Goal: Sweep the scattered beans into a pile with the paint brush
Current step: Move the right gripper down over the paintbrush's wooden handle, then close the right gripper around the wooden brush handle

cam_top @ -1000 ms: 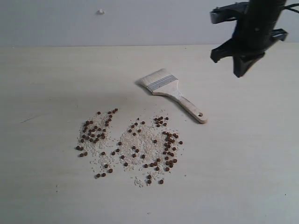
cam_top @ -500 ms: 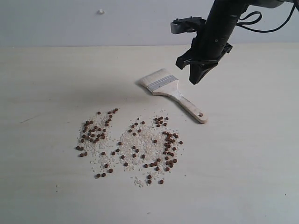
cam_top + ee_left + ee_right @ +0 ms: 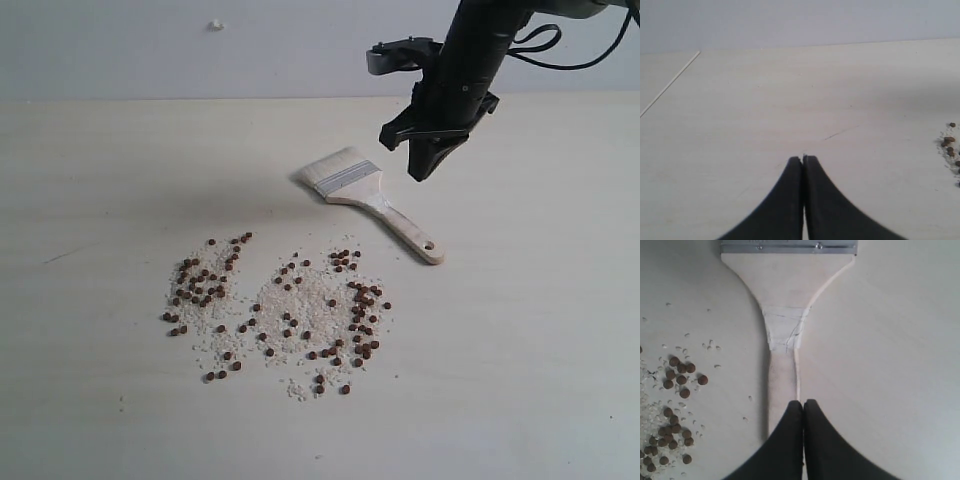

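Observation:
The paint brush (image 3: 366, 197) lies flat on the table, bristles to the far left, handle with its hole toward the near right. Reddish-brown beans (image 3: 280, 305) lie scattered among white grains in front of it, in two loose patches. My right gripper (image 3: 427, 172) hangs shut and empty above the brush's handle; in the right wrist view its tips (image 3: 803, 402) sit over the handle (image 3: 782, 377), with the metal ferrule (image 3: 789, 247) ahead and beans (image 3: 677, 377) beside. My left gripper (image 3: 803, 158) is shut and empty over bare table, a few beans (image 3: 950, 142) at that view's edge.
A pale wooden table (image 3: 540, 340) carries everything, with a light wall (image 3: 150, 50) behind it. A small white speck (image 3: 215, 25) marks the wall. A thin seam line (image 3: 670, 82) crosses the table in the left wrist view.
My right arm came in from the far right, leftward and down, to a spot above the brush handle, and has held nearly still for the last half second. Brush and beans have not moved.

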You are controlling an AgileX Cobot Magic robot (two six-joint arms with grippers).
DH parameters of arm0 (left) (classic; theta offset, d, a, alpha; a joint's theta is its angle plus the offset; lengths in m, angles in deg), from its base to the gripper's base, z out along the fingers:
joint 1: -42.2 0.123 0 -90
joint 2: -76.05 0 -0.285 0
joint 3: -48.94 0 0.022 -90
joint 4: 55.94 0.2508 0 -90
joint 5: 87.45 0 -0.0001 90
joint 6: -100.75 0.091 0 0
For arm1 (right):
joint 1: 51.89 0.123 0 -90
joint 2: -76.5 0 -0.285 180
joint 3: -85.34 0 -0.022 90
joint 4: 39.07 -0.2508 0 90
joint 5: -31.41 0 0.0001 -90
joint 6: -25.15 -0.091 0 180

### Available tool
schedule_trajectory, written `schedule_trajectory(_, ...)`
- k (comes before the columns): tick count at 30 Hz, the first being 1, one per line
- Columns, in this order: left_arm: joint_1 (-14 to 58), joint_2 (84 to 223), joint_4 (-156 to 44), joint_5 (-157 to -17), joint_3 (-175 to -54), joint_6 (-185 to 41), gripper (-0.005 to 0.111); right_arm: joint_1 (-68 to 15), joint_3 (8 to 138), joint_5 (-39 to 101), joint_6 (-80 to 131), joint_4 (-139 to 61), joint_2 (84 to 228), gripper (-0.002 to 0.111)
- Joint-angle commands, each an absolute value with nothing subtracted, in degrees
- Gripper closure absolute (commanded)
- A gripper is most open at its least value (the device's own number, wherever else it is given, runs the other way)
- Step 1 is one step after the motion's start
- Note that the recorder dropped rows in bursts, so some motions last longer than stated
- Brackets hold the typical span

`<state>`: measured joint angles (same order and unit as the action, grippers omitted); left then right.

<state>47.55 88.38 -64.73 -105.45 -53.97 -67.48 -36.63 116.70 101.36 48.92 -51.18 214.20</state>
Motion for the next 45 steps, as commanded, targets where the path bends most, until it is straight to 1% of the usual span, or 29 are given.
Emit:
schedule_trajectory(1,47.6,88.1,-64.4,-105.2,-53.8,-67.4,0.107,-36.2,117.2,99.8,47.3,-50.8,214.3,0.105)
schedule_trajectory(5,47.6,88.1,-64.4,-105.2,-53.8,-67.4,0.107,-34.1,117.2,98.7,46.2,-47.3,214.3,0.096)
schedule_trajectory(8,47.6,88.1,-64.4,-105.2,-53.8,-67.4,0.107,-32.2,117.2,98.7,46.2,-45.7,214.3,0.088)
schedule_trajectory(11,47.6,88.1,-64.4,-105.2,-53.8,-67.4,0.107,-31.2,117.2,98.8,46.2,-45.9,214.3,0.076)
schedule_trajectory(13,47.6,88.1,-64.4,-105.2,-53.8,-67.4,0.107,-30.9,117.2,99.3,46.2,-47.6,214.9,0.066)
schedule_trajectory(15,47.6,88.1,-64.4,-105.2,-53.8,-67.4,0.107,-30.9,117.2,100.4,46.5,-48.0,215.8,0.058)
schedule_trajectory(16,47.6,88.1,-64.4,-105.2,-53.8,-67.4,0.107,-30.9,117.2,100.5,46.5,-47.4,216.1,0.057)
schedule_trajectory(27,47.6,88.1,-64.4,-105.2,-53.8,-67.4,0.107,-30.9,117.2,100.0,46.4,-45.0,220.1,0.055)
schedule_trajectory(41,47.6,88.1,-64.4,-105.2,-53.8,-67.4,0.107,-30.9,116.9,101.4,42.8,-44.4,220.5,0.055)
schedule_trajectory(45,47.6,88.1,-64.4,-105.2,-53.8,-67.4,0.107,-30.9,114.8,101.4,42.9,-42.7,220.5,0.055)
